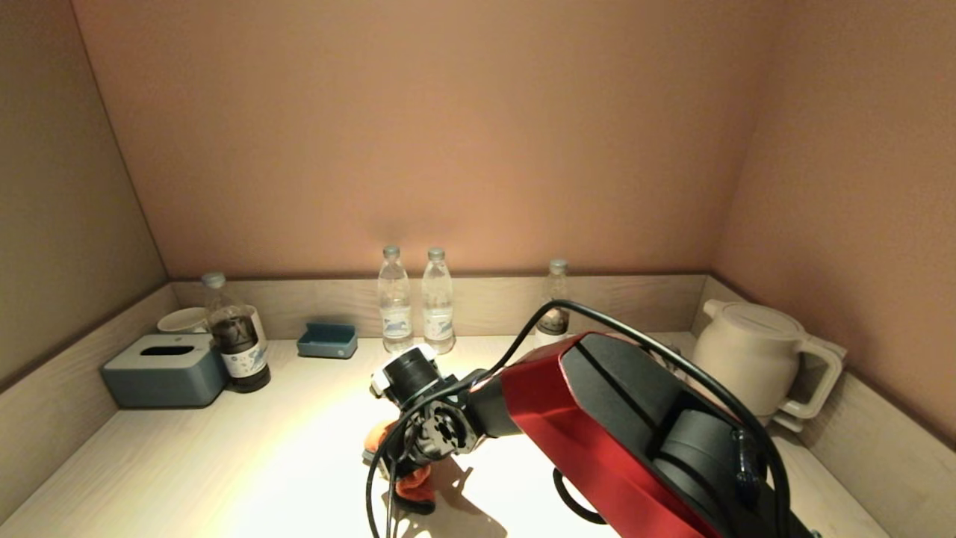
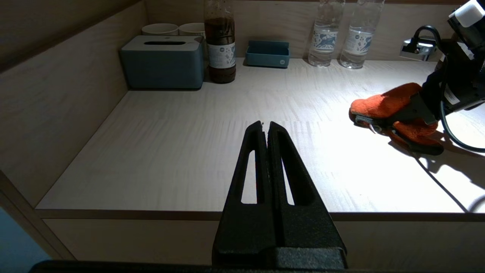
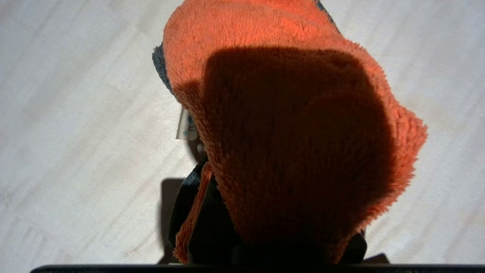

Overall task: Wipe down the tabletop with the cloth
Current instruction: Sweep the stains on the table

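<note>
The orange cloth (image 1: 412, 486) lies bunched on the pale wooden tabletop (image 1: 246, 463), near its front middle. My right gripper (image 1: 407, 467) is shut on the cloth and presses it down onto the table. In the right wrist view the cloth (image 3: 288, 125) drapes over the fingers and hides most of them. In the left wrist view the cloth (image 2: 394, 102) and the right gripper (image 2: 411, 121) show at the right. My left gripper (image 2: 265, 125) is shut and empty, parked over the table's front edge, left of the cloth.
A blue-grey tissue box (image 1: 164, 370), white cups (image 1: 183, 320) and a dark bottle (image 1: 237, 344) stand at the back left. A small blue tray (image 1: 327, 340), two water bottles (image 1: 394, 302) and another dark bottle line the back wall. A white kettle (image 1: 754, 355) stands at the right.
</note>
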{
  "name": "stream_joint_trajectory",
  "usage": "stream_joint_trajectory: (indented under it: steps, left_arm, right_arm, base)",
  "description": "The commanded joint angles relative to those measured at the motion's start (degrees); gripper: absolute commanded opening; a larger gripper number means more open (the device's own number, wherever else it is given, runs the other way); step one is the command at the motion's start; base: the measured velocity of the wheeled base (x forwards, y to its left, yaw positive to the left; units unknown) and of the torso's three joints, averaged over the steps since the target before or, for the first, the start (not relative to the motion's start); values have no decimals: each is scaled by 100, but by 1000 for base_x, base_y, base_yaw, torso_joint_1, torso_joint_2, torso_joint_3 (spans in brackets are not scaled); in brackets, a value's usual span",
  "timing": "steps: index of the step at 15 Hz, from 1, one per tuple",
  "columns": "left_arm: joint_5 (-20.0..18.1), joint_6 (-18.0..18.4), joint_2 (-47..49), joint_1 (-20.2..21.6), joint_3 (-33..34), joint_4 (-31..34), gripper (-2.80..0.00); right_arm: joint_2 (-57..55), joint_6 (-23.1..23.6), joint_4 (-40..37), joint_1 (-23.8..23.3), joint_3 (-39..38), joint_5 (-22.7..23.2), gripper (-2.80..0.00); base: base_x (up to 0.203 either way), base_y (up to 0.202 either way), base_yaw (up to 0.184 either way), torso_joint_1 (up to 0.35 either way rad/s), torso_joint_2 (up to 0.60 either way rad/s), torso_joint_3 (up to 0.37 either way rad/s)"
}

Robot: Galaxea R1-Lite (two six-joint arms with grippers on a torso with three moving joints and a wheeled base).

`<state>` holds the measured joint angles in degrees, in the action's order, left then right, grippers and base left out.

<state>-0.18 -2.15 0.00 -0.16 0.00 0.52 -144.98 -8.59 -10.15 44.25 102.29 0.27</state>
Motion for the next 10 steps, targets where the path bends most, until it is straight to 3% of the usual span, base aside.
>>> stream_joint_trajectory:
  steps: [1, 5, 10]
  left_arm:
    - [1, -5, 0, -2, 0, 0, -280]
    - [1, -5, 0, -2, 0, 0, -280]
    - [1, -5, 0, -2, 0, 0, -280]
  right_arm:
    - [291, -10, -54, -318, -515, 6, -280]
    - [774, 5, 65, -766, -1337, 15, -280]
    - [1758, 289, 655, -1418, -3308, 17, -280]
  base:
    - [0, 0, 0, 0, 0, 0]
    - [0, 0, 0, 0, 0, 0]
    - [0, 0, 0, 0, 0, 0]
